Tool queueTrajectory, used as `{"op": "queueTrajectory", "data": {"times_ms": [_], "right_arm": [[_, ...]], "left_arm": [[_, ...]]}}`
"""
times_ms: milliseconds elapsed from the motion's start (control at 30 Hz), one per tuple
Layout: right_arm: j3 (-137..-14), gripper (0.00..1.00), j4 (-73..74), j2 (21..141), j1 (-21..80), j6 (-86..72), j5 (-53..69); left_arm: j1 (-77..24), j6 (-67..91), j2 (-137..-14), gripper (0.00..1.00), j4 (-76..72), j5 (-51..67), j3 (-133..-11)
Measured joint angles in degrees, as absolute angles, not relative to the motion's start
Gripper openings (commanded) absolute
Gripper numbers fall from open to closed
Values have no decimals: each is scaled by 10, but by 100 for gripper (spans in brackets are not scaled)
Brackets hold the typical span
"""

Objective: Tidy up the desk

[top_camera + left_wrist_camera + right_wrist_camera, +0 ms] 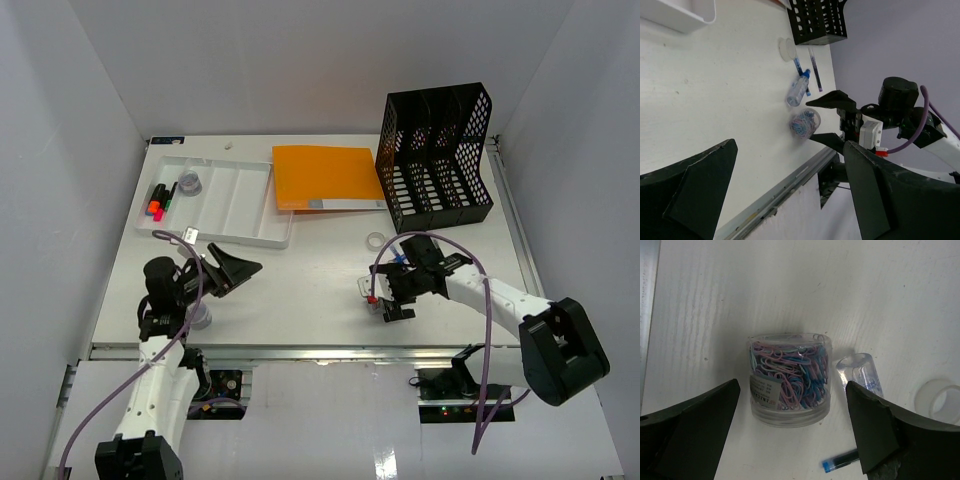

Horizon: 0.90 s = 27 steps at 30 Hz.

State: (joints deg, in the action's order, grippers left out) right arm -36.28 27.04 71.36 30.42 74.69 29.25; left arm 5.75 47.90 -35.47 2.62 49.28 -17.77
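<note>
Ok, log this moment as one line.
right gripper: open, poised at paper-clip jar, not closed | left gripper: open, empty | jar: on its side on desk

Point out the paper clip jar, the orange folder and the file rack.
paper clip jar [790, 380]: right wrist view, clear side.
orange folder [325, 175]: top view, cover centre.
file rack [440, 190]: top view, front mesh wall.

White flat desk [320, 290], metal rail along near edge, seemingly matte

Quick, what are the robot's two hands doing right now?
Left gripper: open, holding nothing.
Right gripper: open, lined up on the paperclip jar, not gripping it.
</note>
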Motion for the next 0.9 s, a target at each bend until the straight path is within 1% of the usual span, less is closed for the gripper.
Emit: {"op": "queueTrajectory", "data": {"times_ms": [100,167,233,367,533,667,767,900], "right_arm": [[-357,76,263,733,308,741,287],[-353,66,258,742,310,737,285],[-351,51,254,748,311,735,285],[-351,37,252,749,312,731,287],[-350,33,263,729,312,711,302],[-356,30,275,700,310,668,343],[-378,30,286,689,298,633,386],[-401,29,286,682,280,601,429]], "left_arm": [[22,509,-342,98,4,489,-153],[-17,527,-337,98,-13,480,-141],[-79,544,-347,98,-39,448,-136],[-196,572,-399,98,-99,390,-131],[-311,598,-499,98,-188,304,-128],[-382,604,-597,98,-244,247,-146],[-435,602,-699,98,-280,217,-202],[-475,600,-792,98,-320,195,-270]]}}
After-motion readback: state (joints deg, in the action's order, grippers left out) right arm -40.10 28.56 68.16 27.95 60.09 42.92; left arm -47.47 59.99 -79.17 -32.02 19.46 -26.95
